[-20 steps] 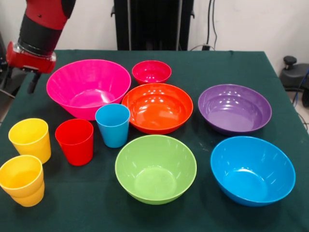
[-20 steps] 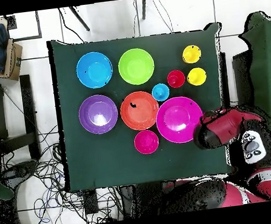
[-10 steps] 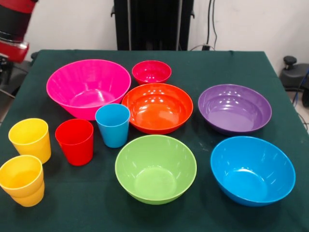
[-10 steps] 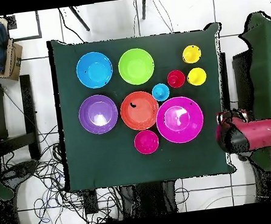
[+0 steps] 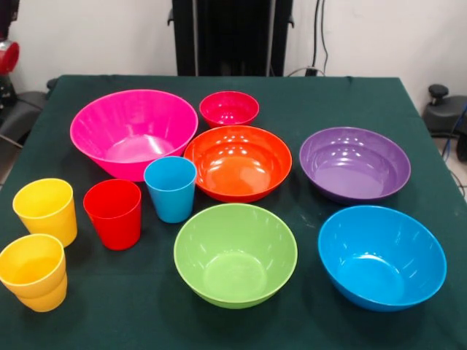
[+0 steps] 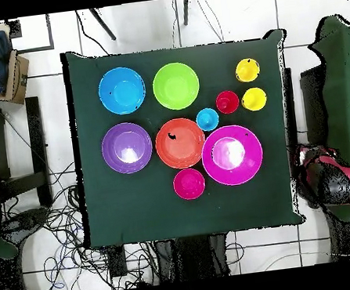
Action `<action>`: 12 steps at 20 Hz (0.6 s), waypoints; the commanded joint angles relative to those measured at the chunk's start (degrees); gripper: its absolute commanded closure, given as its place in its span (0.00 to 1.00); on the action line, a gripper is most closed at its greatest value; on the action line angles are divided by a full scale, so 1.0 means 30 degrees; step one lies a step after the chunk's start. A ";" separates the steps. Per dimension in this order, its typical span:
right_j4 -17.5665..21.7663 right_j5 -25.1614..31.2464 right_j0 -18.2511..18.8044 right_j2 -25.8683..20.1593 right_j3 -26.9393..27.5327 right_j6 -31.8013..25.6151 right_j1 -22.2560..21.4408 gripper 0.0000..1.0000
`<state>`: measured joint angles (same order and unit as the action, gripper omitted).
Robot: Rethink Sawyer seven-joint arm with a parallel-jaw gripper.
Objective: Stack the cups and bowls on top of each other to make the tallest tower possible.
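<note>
Though barely a red sliver at the front view's left edge, shows plainly from overhead as a red and black arm (image 6: pixel 341 186) off the desk (image 6: pixel 139 211), beside the edge nearest the hot pink bowl (image 5: pixel 133 131). Cannot tell how far open the tool is, but it has hold of nothing. No tower: every bowl and cup separate on the green cloth. Cables (image 6: pixel 53 221) on the floor beside the desk.
</note>
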<state>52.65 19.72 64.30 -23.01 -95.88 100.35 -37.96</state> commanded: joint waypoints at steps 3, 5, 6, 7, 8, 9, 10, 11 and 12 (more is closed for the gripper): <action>-0.2518 0.5082 0.0650 -0.5824 -0.1917 -0.8833 0.0150 0.00; -0.2972 0.5237 0.1094 -0.6473 -0.2107 -0.9086 0.0101 0.00; -0.3304 0.5331 0.1432 -0.6963 -0.2267 -0.9339 0.0079 0.00; -0.3680 0.5561 0.1813 -0.7575 -0.2418 -0.9829 0.0099 0.00; -0.3867 0.5712 0.1957 -0.7831 -0.2452 -0.9956 0.0109 0.00; -0.4107 0.6268 0.1917 -0.7965 -0.2354 -1.0200 0.0132 0.00; -0.4144 0.6537 0.1862 -0.7947 -0.2281 -1.0187 0.0129 0.00; -0.4126 0.6713 0.1821 -0.7964 -0.2199 -1.0197 0.0184 0.00; -0.4090 0.6781 0.1812 -0.7984 -0.2154 -1.0139 0.0191 0.00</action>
<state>42.19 32.05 70.52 -39.16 -99.85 88.81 -38.30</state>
